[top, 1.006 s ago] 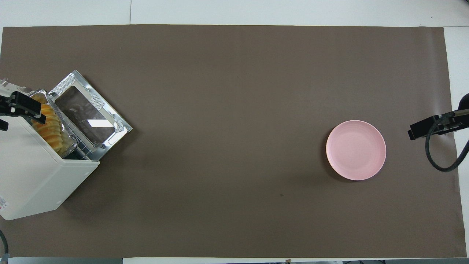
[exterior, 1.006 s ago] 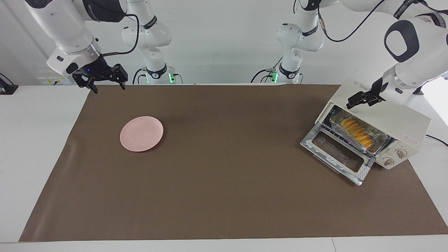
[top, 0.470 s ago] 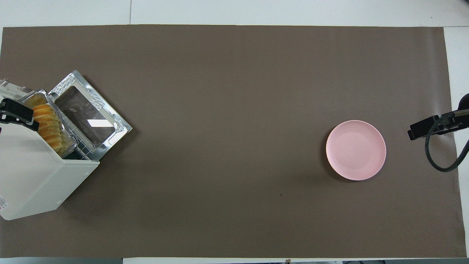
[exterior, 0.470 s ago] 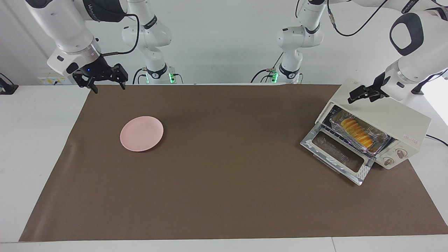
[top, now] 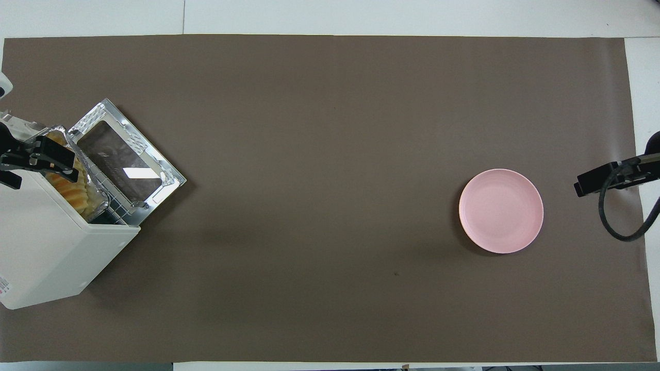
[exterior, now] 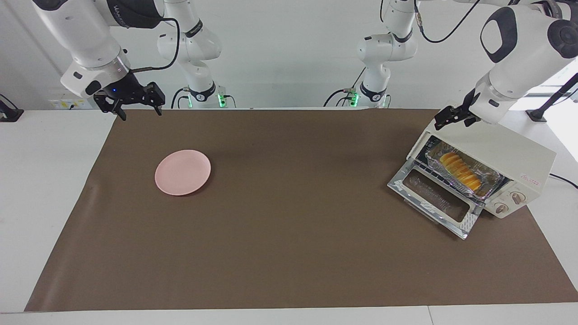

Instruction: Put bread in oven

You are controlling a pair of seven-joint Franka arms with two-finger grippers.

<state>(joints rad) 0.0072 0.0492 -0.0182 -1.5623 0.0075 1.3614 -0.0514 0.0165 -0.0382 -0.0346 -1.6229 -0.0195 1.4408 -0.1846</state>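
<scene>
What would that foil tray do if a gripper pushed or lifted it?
The foil tray looks thin and crinkled, so it would probably dent or bend. Resting on the oven rack, it might slide rather than tip. The bread is one ridged piece, and a lift by one edge could spill it.

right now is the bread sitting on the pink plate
No, the bread lies in the foil tray inside the open oven, and the pink plate has nothing on it.

From overhead, my left gripper (top: pixel 36 159) covers part of the bread (top: pixel 77 193); the oven (top: pixel 46 247) is cropped at the frame edge. Left finger spacing is at its widest.
</scene>
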